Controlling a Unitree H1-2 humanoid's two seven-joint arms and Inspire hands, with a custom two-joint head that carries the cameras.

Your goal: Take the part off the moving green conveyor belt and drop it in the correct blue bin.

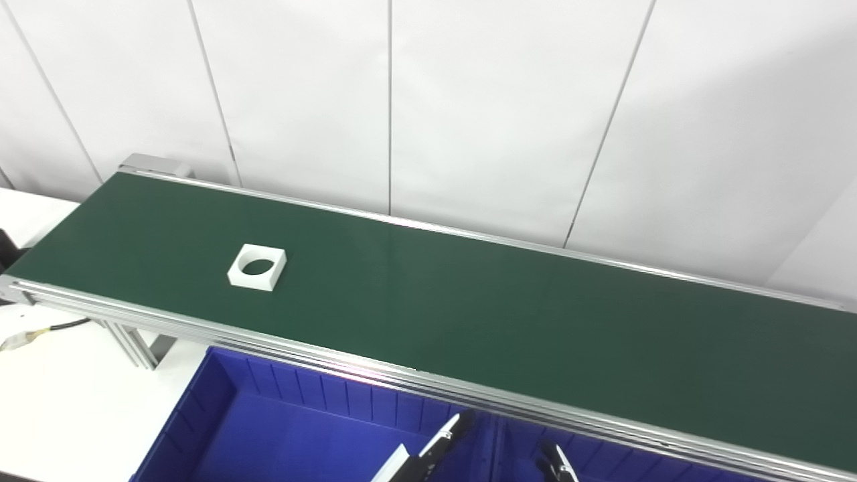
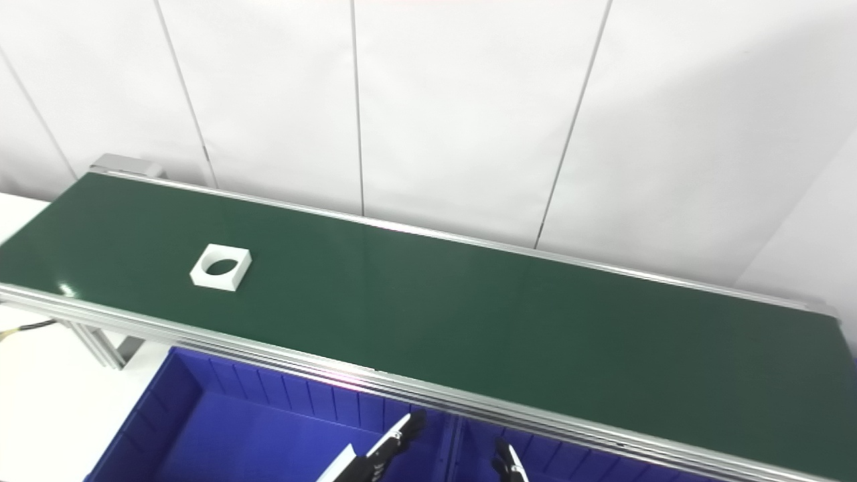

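Conveyor belt (image 1: 469, 314): dark green, running across your view from far left to near right, beyond both sets of fingers.

Blue bins: left bin (image 1: 294, 435) directly under and left of the fingertips; right bin (image 1: 602, 462) mostly cut off by the frame edge.

White worktop (image 1: 60, 388) at lower left.

Part (image 1: 257, 267): white square block with a round through-hole, lying flat on the belt, up and well to the left of the fingers. No long axis to speak of.

Left hand (image 1: 428, 452): nearer to the part. You see fingers and part of the hand poking up at the bottom edge, holding nothing. Right hand (image 1: 556, 465): empty tips only. Palms are mostly out of frame, so how far the fingers are spread cannot be told.

Judgement: your reach goes up-left, left hand first.
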